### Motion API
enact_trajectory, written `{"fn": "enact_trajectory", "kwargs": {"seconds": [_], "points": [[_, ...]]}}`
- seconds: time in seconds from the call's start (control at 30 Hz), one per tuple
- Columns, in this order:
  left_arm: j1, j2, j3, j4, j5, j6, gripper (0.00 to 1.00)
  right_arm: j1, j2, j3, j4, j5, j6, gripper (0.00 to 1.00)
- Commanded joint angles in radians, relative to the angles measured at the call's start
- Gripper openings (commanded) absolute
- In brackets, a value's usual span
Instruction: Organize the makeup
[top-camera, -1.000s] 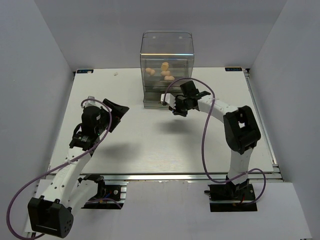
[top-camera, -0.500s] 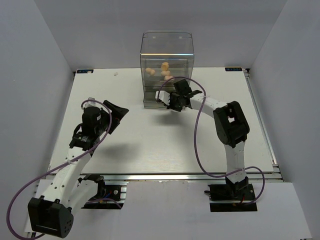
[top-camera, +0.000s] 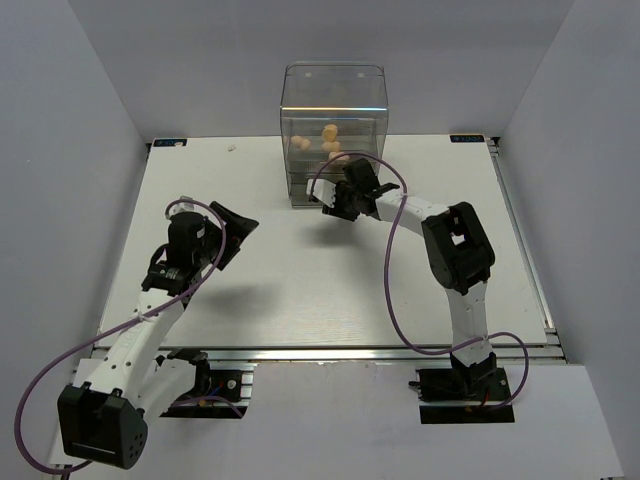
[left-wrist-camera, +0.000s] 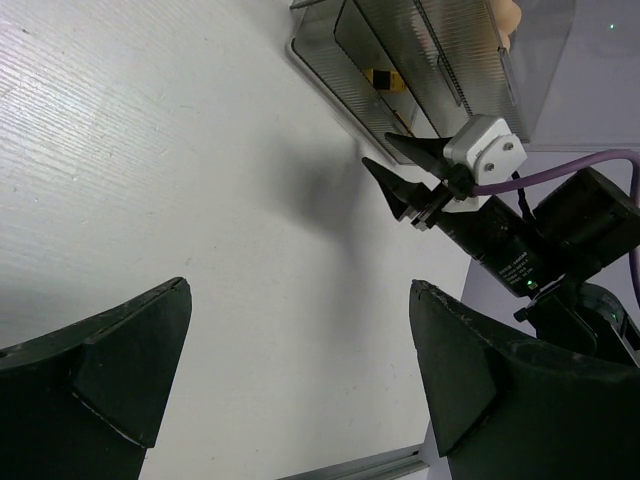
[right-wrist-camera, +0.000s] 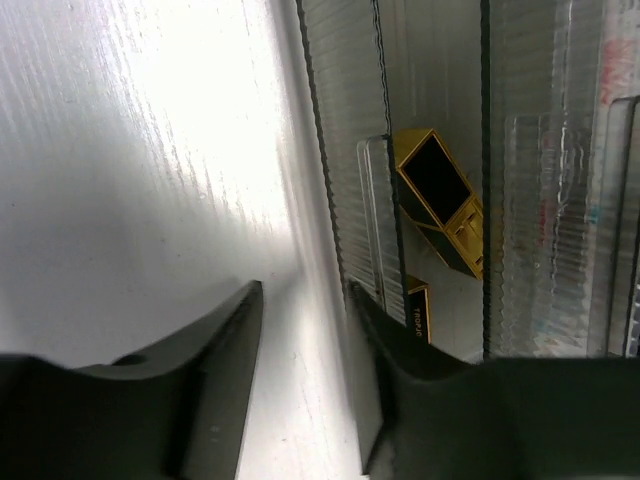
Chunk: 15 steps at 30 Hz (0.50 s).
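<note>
1. The clear drawer box (top-camera: 335, 90) stands at the upper centre of the top view, at the far side of the white bench (top-camera: 300, 290).
2. Peach sponges (top-camera: 330, 132) lie inside the box, high up behind its clear wall. About five can be made out from above.
3. In the right wrist view, two black-and-gold lipstick tubes (right-wrist-camera: 440, 195) lie low in the box behind a ribbed clear front. One shows fully in the centre right of the frame. The other, lower down, is partly hidden by a finger.
4. At the far right edge of that view, the pink-white packets (right-wrist-camera: 612, 150) show only as blurred pink marks through the plastic.
5. The right fingers (top-camera: 328, 204) sit just below the box's front, near its base. They are parted by a narrow gap and hold nothing. Whether they touch the box cannot be told.
6. The left fingers (top-camera: 232, 235) are at the centre left of the top view, well apart from the box. They are spread wide above bare bench and hold nothing.
</note>
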Motion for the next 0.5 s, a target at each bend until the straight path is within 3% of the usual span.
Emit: {"fn": "enact_trajectory", "kwargs": {"seconds": [0.0,0.1,0.23,0.47], "points": [[0.009,0.004,0.038,0.004,-0.002,0.017,0.98,-0.001,0.001,0.002,0.042,-0.006,0.000,0.42],[0.009,0.004,0.041,-0.005,-0.004,0.019,0.98,-0.001,0.027,0.025,0.047,0.013,0.000,0.40],[0.009,-0.003,0.043,-0.017,-0.011,0.019,0.98,-0.001,0.053,0.035,0.079,0.046,0.000,0.65],[0.011,-0.010,0.038,-0.028,-0.019,0.014,0.98,-0.001,0.068,0.031,0.140,0.082,0.000,0.85]]}}
